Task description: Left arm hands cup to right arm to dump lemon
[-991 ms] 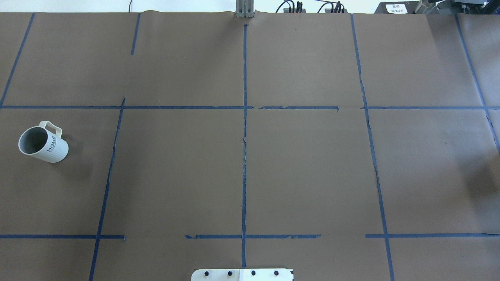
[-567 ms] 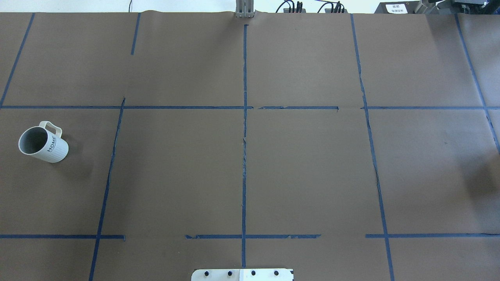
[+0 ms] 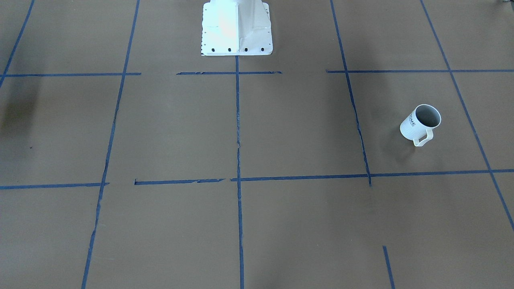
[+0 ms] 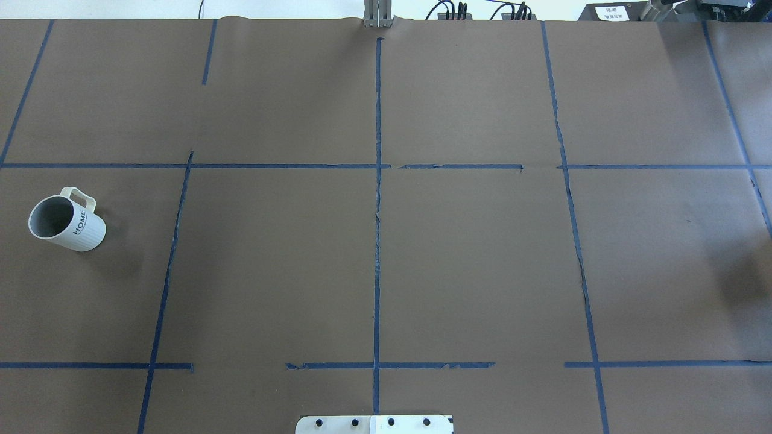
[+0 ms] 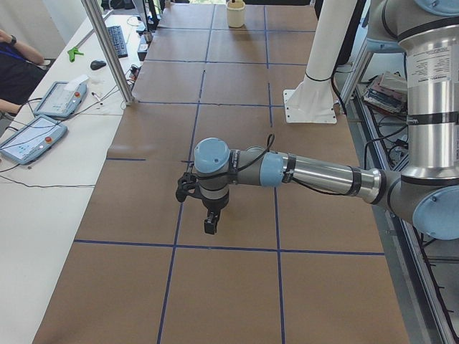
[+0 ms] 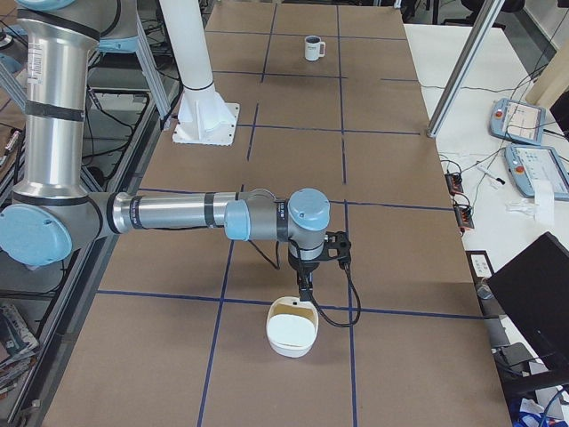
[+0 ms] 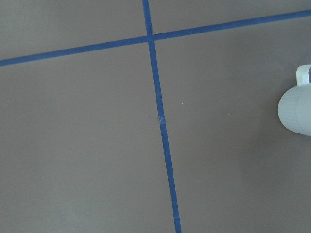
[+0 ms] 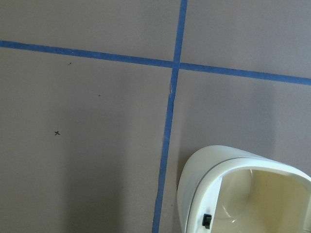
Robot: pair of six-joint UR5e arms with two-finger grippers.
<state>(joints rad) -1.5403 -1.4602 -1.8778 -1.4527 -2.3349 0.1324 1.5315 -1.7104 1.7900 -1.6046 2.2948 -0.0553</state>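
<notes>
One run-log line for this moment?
white ribbed mug: upright, ungrasped | lemon: unseen | left black gripper: unclear | right black gripper: unclear, near cream bowl

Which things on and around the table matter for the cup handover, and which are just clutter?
Job: cup, left arm, right arm; perhaps the cream bowl as the dump spot. Lemon not visible.
Lying about: operator's tablets, keyboard.
</notes>
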